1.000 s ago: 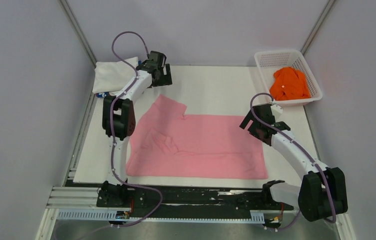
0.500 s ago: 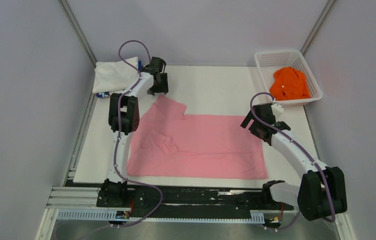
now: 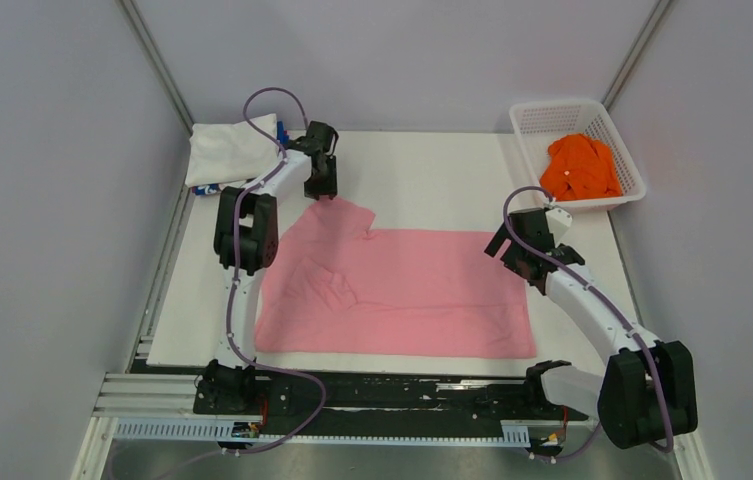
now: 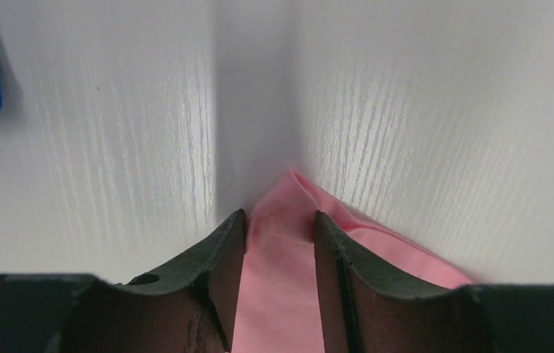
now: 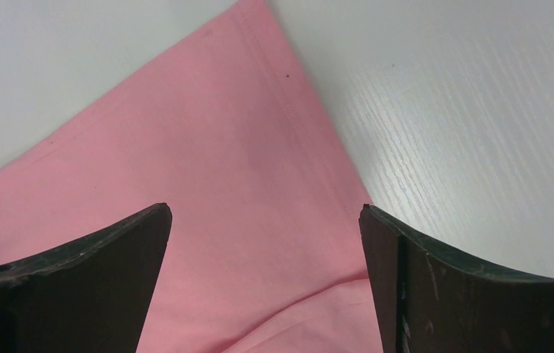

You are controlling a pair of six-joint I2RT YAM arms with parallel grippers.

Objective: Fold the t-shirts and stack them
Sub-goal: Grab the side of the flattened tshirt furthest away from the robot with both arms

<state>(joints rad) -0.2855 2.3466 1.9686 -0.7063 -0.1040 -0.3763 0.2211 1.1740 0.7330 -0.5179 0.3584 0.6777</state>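
in basket [image 3: 524, 116], orange shirt [image 3: 580, 168]; left tool [image 4: 279, 218] closing on pink shirt [image 3: 407, 285]; right tool [image 5: 266, 213] agape

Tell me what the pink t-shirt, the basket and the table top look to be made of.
The pink t-shirt looks like thin, matte cloth, likely cotton knit: it lies limp, with soft wrinkles and a stitched hem. The basket looks like white moulded plastic, with stiff mesh walls. The table top looks like white laminate or painted wood, with faint grain and a slight sheen; I cannot tell which.
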